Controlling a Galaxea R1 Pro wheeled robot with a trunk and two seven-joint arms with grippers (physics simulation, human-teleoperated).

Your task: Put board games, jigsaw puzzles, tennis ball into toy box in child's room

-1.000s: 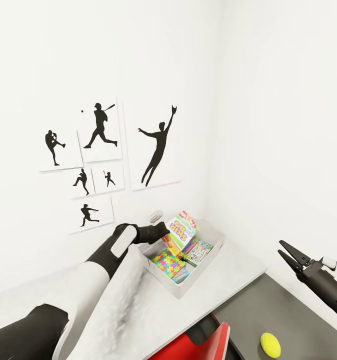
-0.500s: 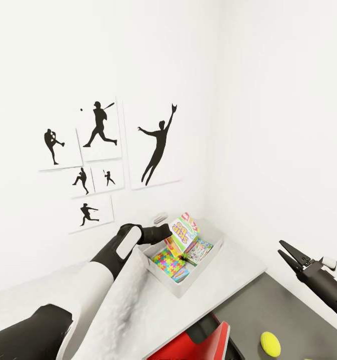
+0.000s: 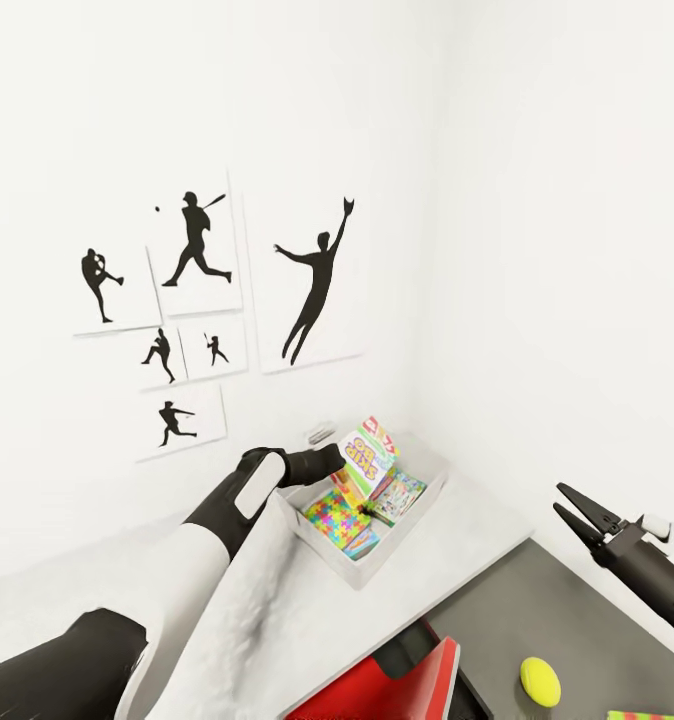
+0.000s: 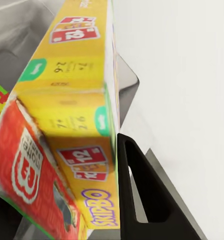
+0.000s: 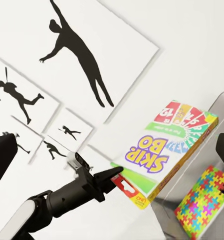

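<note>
The left hand (image 3: 335, 462), near the middle of the head view, is closed on the SKIP BO game box (image 3: 365, 458) and holds it tilted at the far end of the toy box (image 3: 375, 570). In the left wrist view one black finger (image 4: 141, 200) lies against the yellow side of this box. The toy box stands on the pale desk (image 3: 457, 530), in the corner under the baseball silhouette pictures (image 3: 312, 285). Inside it lie a jigsaw puzzle (image 3: 335, 512) and a blue printed board game (image 3: 401, 496). The right hand (image 3: 581, 512), at the right edge of the head view, is wide open and holds nothing. The tennis ball (image 3: 540, 682) rests on the dark grey side unit (image 3: 537, 620) at the lower right, well apart from the toy box.
</note>
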